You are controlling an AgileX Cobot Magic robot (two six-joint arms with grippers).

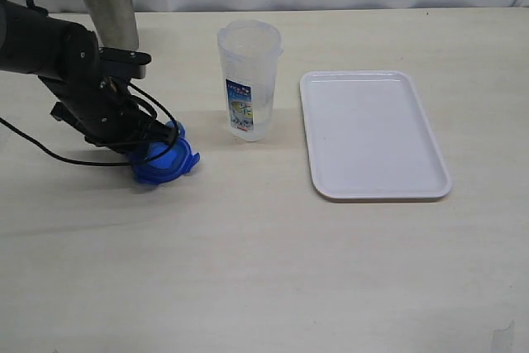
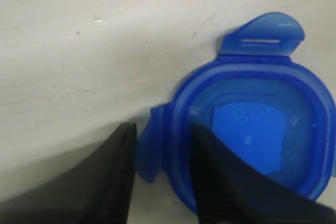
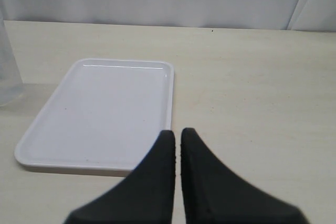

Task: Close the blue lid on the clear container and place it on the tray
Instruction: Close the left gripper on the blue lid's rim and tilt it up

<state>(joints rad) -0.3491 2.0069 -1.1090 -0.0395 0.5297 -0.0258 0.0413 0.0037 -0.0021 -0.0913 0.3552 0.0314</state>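
The blue lid lies left of centre on the table, inner side up, with no sticker showing. My left gripper reaches down onto its far-left edge. In the left wrist view the lid fills the right part of the frame and my left gripper has one finger against a snap flap and the other inside the rim, pinching that edge. The clear container stands open and upright at the middle, a short way right of the lid. The white tray lies flat to its right. My right gripper is shut on nothing, near the tray.
A tapered steel cup stands at the back left, just behind my left arm. A black cable loops from that arm over the table by the lid. The container's edge shows beside the tray in the right wrist view.
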